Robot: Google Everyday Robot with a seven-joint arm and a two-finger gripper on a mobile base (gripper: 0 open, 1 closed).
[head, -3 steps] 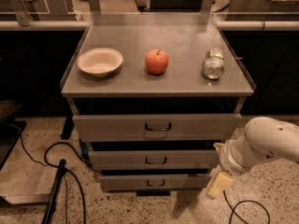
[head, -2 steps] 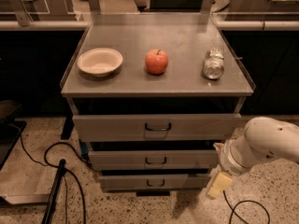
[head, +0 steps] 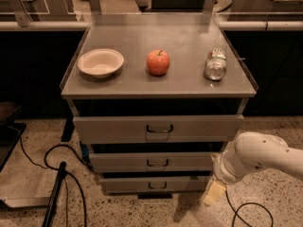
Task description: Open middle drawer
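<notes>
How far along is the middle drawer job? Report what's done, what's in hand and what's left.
Done: nothing that shows. The middle drawer reveals no pulled-out interior and nothing touches its handle. In hand: the gripper hangs low by the cabinet's right front corner, below and to the right of that handle, apart from it. Left: bring the gripper to the handle, grasp it and pull the drawer out.
</notes>
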